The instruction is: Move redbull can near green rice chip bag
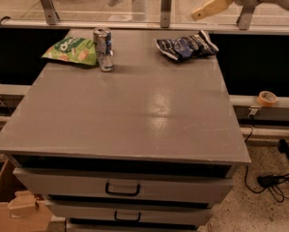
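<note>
The redbull can (104, 49) stands upright at the back left of the grey table (129, 110), its silver top dented. The green rice chip bag (71, 50) lies flat just left of the can, touching or almost touching it. My gripper (210, 6) is high at the top right, above and behind the table's back right corner, far from the can. It holds nothing.
A dark blue-and-white snack bag (186, 46) lies at the back right of the table. A roll of tape (267, 98) sits on a ledge to the right. Drawers (122, 189) are below the tabletop, a cardboard box (13, 209) is at lower left, and cables (274, 183) lie on the floor.
</note>
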You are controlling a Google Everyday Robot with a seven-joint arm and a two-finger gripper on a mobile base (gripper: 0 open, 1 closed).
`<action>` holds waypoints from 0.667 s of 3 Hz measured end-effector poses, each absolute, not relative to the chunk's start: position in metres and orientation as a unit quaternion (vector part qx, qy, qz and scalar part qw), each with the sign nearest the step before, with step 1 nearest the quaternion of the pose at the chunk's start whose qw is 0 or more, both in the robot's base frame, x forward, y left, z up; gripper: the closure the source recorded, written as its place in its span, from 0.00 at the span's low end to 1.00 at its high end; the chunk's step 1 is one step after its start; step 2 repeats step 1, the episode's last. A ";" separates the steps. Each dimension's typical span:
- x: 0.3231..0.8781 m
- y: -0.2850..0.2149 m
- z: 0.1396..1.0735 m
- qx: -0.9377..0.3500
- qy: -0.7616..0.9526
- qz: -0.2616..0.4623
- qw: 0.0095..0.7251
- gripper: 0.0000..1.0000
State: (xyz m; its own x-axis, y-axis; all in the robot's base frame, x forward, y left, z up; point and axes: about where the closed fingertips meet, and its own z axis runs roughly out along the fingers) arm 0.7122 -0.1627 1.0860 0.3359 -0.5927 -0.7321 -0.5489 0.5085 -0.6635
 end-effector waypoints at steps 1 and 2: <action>0.714 -0.172 1.096 -0.494 0.573 -0.032 0.654 0.00; 0.714 -0.172 1.096 -0.494 0.573 -0.032 0.654 0.00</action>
